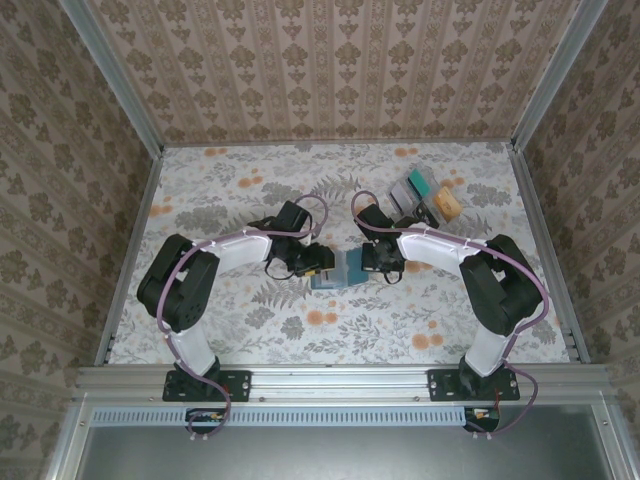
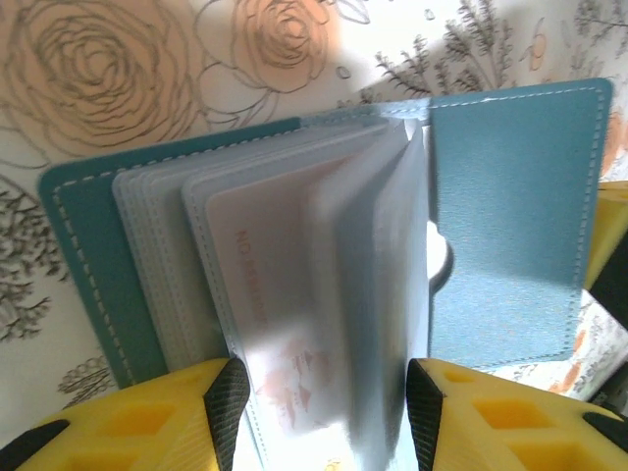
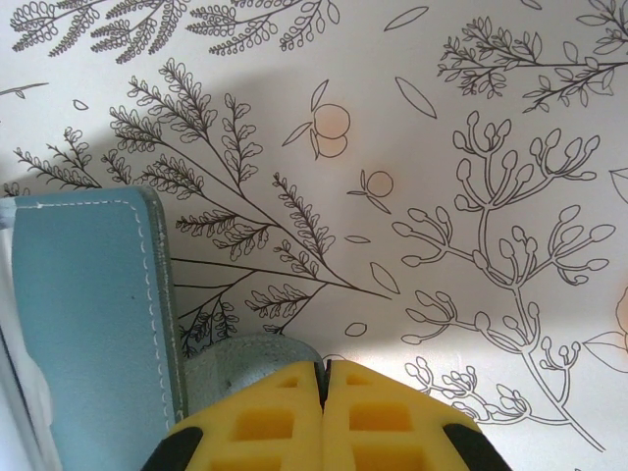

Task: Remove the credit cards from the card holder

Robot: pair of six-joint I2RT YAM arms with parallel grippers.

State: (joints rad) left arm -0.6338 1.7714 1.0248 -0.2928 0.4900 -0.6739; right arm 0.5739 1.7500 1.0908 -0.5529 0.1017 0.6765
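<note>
Closest, the left gripper point(image 2: 324, 417) stands half open, its jaws flanking the clear sleeves point(image 2: 383, 245) of the card holder point(image 2: 510, 226), which lies spread open mid-table. Whether it actually pinches anything, I can't tell. A pale credit card point(image 2: 260, 324) sits inside a sleeve, so the pulling looks mostly ahead. The right gripper point(image 3: 324, 392) is shut on the holder's edge. Farther off lie loose cards point(image 1: 428, 196).

Damask-papered walls point(image 1: 330, 70) enclose a floral-patterned table point(image 1: 230, 180) on three sides.
</note>
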